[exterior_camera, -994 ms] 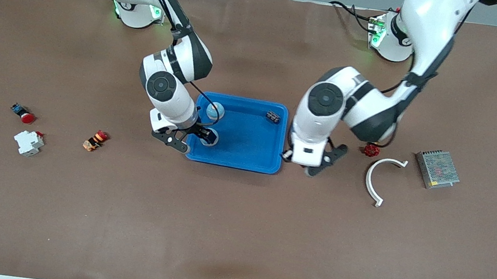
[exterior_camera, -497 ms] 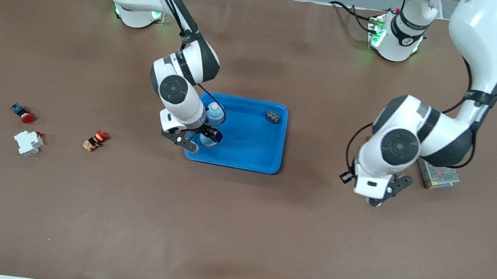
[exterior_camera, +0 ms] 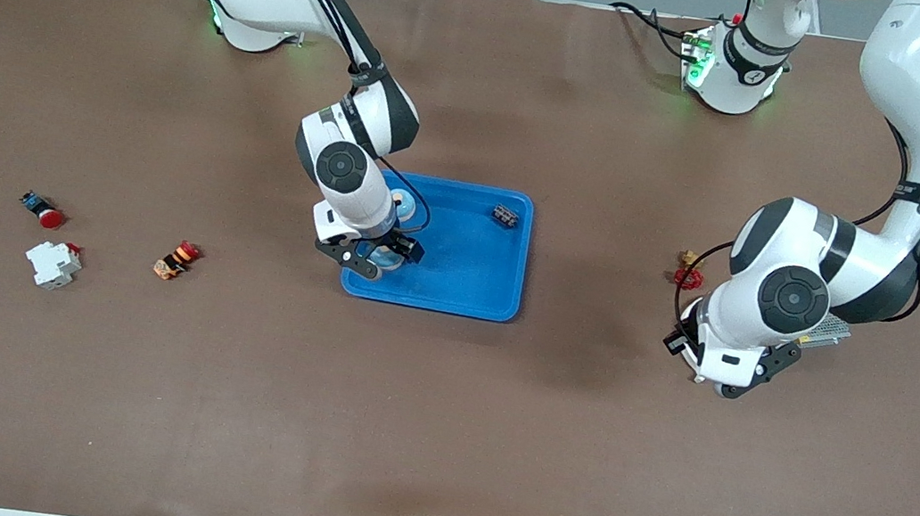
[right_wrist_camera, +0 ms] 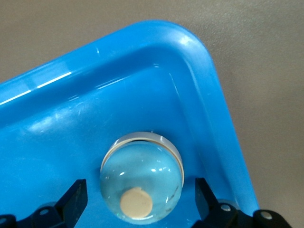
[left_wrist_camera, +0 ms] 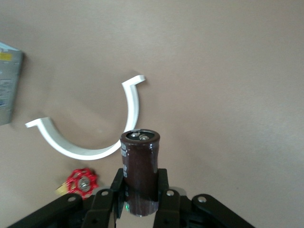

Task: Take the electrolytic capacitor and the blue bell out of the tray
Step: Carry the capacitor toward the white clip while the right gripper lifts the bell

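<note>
Gripping a dark brown capacitor [left_wrist_camera: 139,171] upright betw. its fingers [left_wrist_camera: 164,195], the left gripper [exterior_camera: 729,379] hangs over bare table toward the left arm's end. Directly under it lies a white curved bracket [left_wrist_camera: 90,135], apart from the capacitor. Just beside the bracket sits a small red valve wheel [left_wrist_camera: 81,181], and a bit further out a grey metal box [left_wrist_camera: 9,83], partly under the arm in the front view. Nothing touches the capacitor but the fingers.

The right gripper [exterior_camera: 370,256] is low over the corner of the blue tray [right_wrist_camera: 142,90] at the right arm's end, jaws spread wide w/ one finger [right_wrist_camera: 73,199] on either side of a shiny dome bell [right_wrist_camera: 141,183]. Fingers are clear of the bell, not touching it. The bell rests on the tray floor close to the tray wall. Further along in the tray, in the corner nearer the robots' bases, is a small dark part [exterior_camera: 505,216].

Well away from that gripper, toward the right arm's end, lie an orange-and-red button [exterior_camera: 176,259], a white block [exterior_camera: 52,264] and a red-capped switch [exterior_camera: 43,211].
</note>
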